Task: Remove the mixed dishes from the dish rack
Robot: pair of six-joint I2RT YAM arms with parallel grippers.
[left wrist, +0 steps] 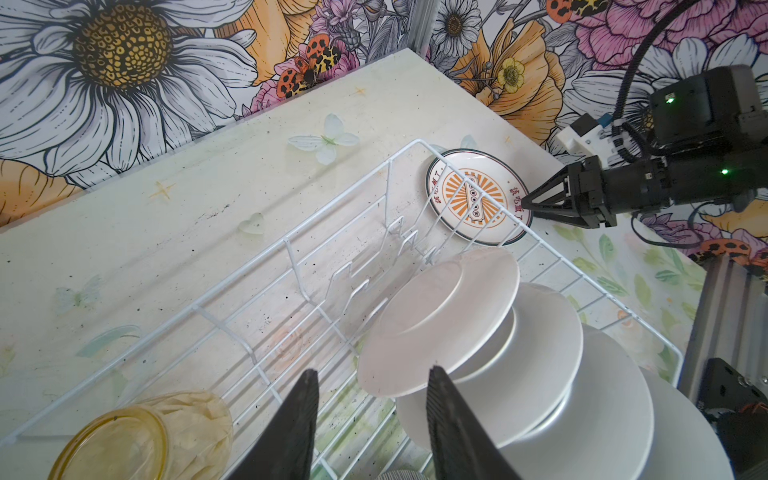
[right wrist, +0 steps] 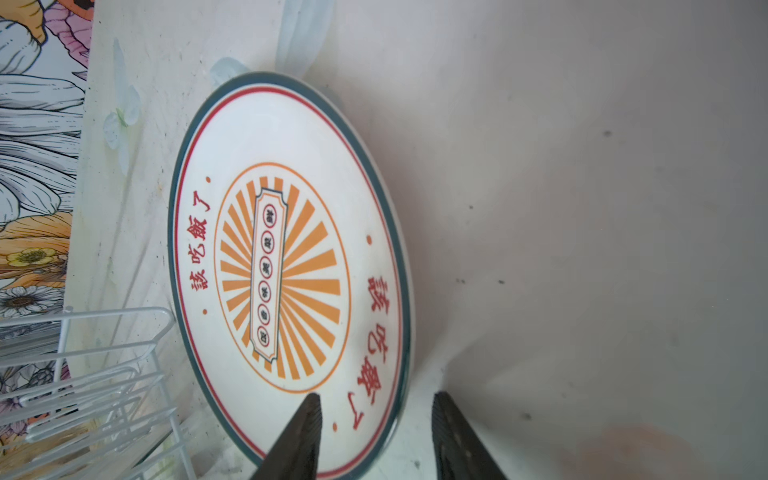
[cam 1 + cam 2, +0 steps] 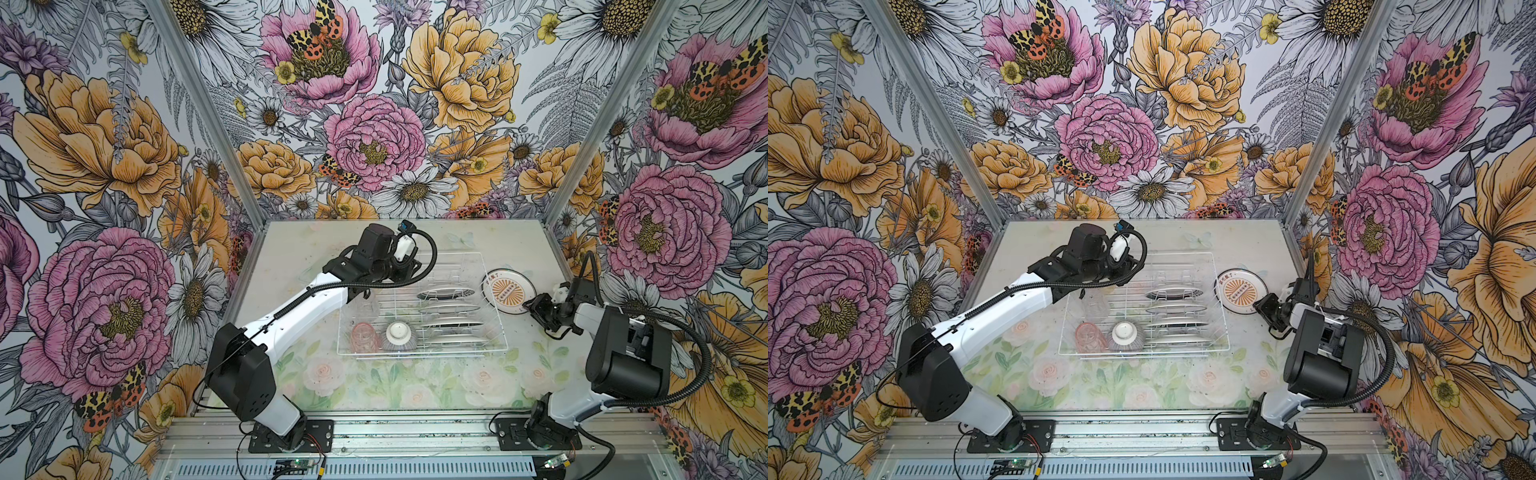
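Found the large rectangular white thin-wire dish rack point(image 3: 436, 266) in the middle of the pale flower-printed tabletop point(image 3: 291, 257). Counted four round white plates point(image 3: 451, 309) standing on edge between the upright prongs along its right side, one behind another (only plain undersides on show in the left wrist view). Saw a fifth round white plate point(image 3: 509, 291), dark green at the rim with an orange sunburst at its centre, lying flat and face up on the tabletop just outside the rack's right wall.

Noted a see-through pink tumbler point(image 3: 365, 336) on its side in the rack's near left corner, and a purple-grey finely striped bowl point(image 3: 401, 334) upside down just beside it. Made out a see-through clear tumbler point(image 3: 1096, 305) faintly behind the pink one. Spotted a see-through amber tumbler point(image 1: 145, 440) inside the rack, in the left wrist view only.

Saw the left gripper point(image 1: 372, 370) hanging over the rack's left part, jaws apart and holding nothing. Saw the right gripper point(image 2: 377, 394) low at the flat plate's rim, jaws spread. Noted one finger point(image 2: 299, 436) over the plate's face and the other past its rim, with no grip on it.

Took in bold floral wallpaper point(image 3: 124, 166) on all three walls around the table.
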